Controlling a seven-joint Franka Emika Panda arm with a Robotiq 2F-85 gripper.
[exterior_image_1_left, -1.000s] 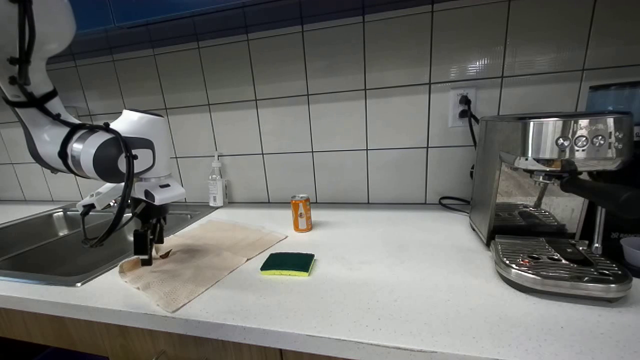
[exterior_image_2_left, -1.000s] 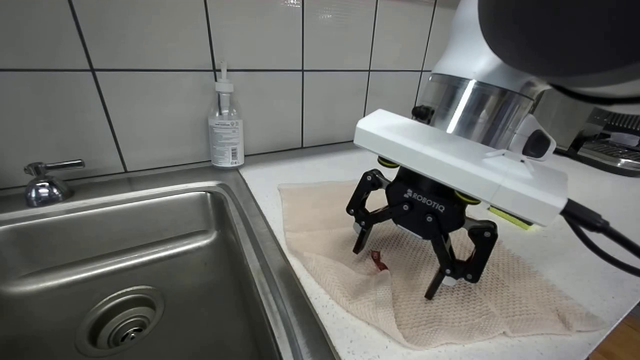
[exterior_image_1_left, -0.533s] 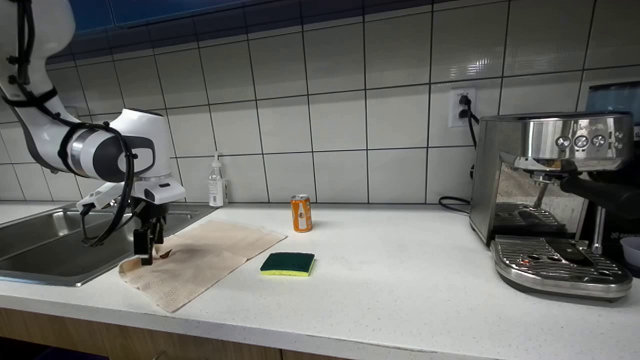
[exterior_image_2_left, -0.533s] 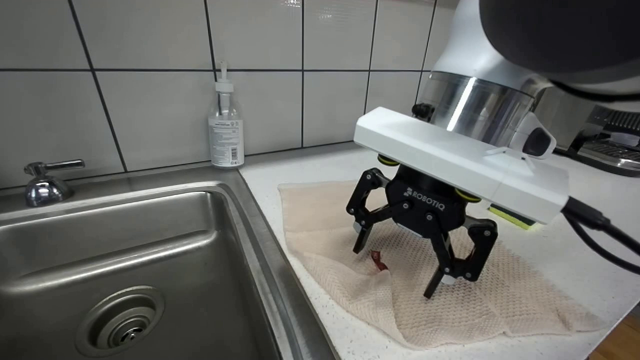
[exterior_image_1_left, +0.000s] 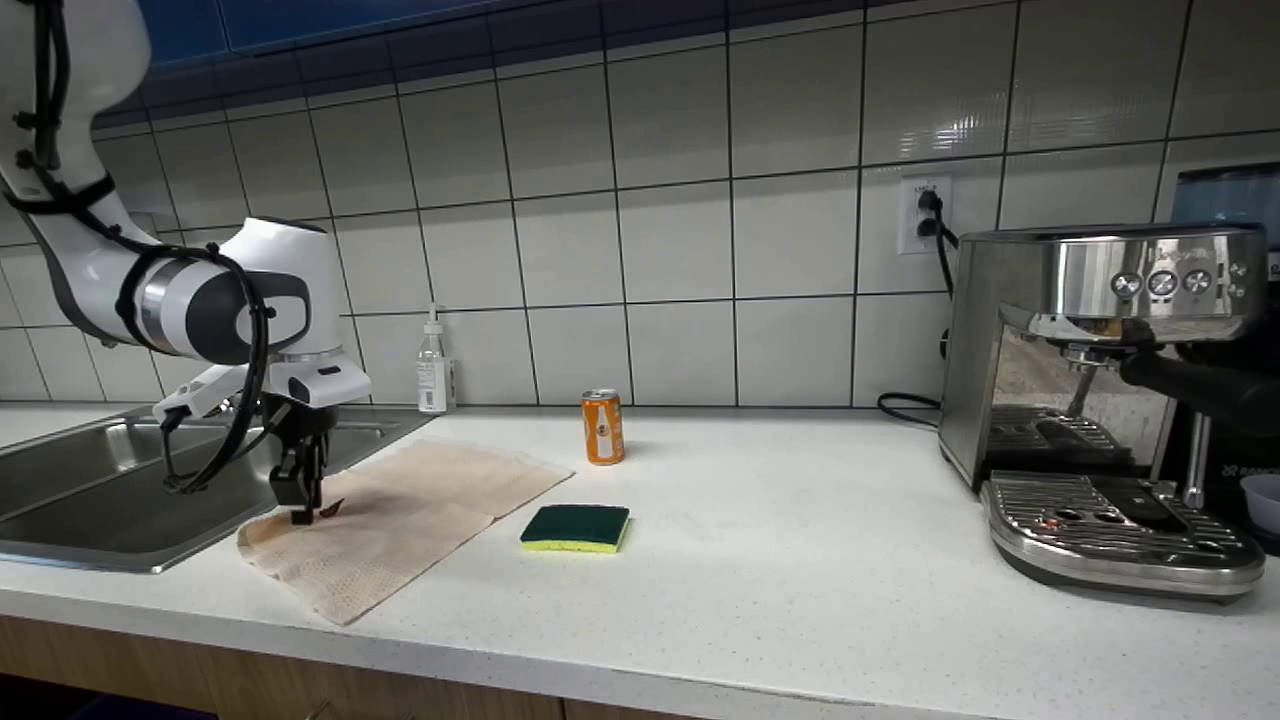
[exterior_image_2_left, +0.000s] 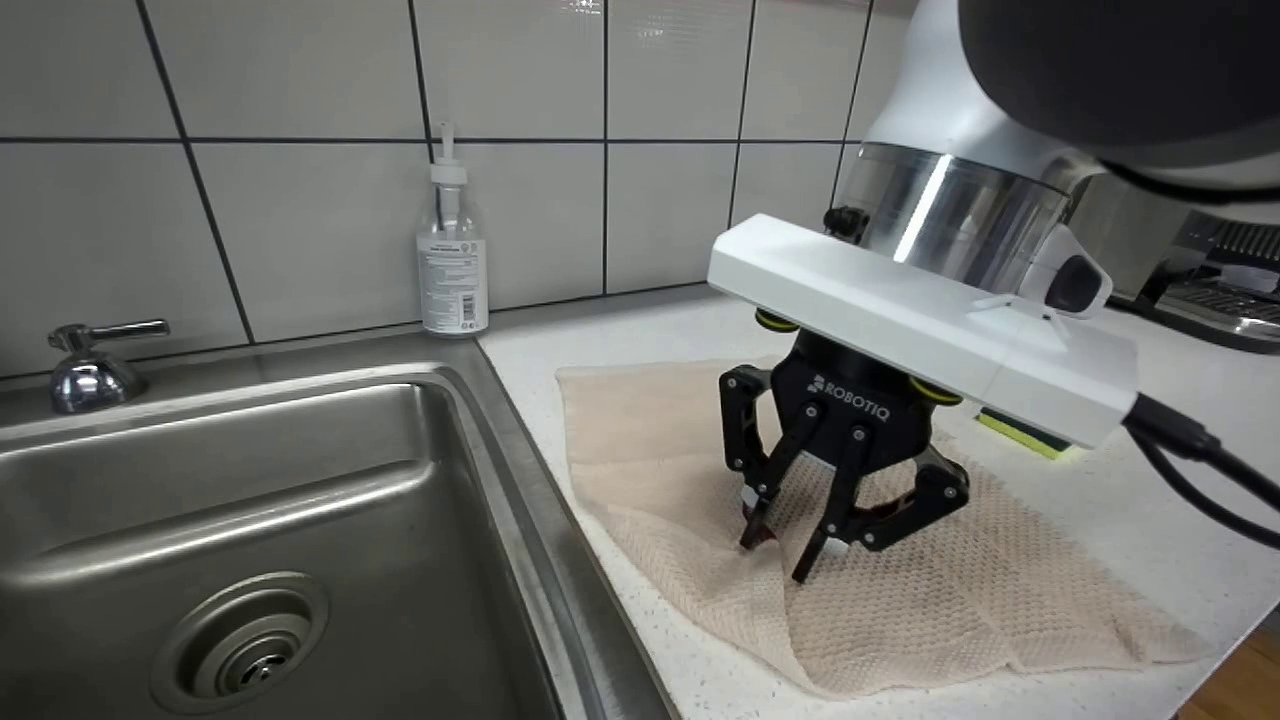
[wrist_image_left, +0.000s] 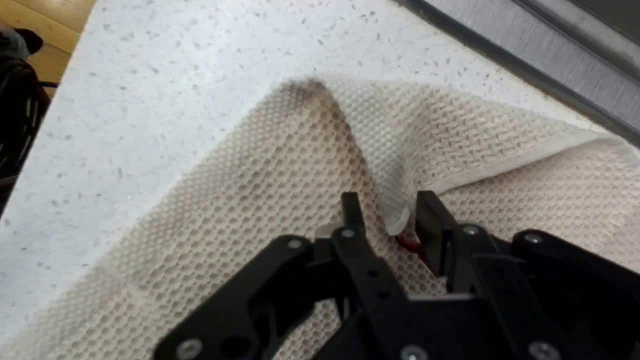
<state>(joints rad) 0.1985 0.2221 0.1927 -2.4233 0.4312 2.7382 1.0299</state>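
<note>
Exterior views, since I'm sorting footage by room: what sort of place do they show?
Most likely a kitchen or kitchenette: a steel sink, an espresso machine and a sponge suggest it.

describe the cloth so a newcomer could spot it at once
Find the steel sink in the white counter. Beside it, under the gripper, lies the cloth. Unlike the green-and-yellow sponge nearby, it is wide, thin and pale peach.
</note>
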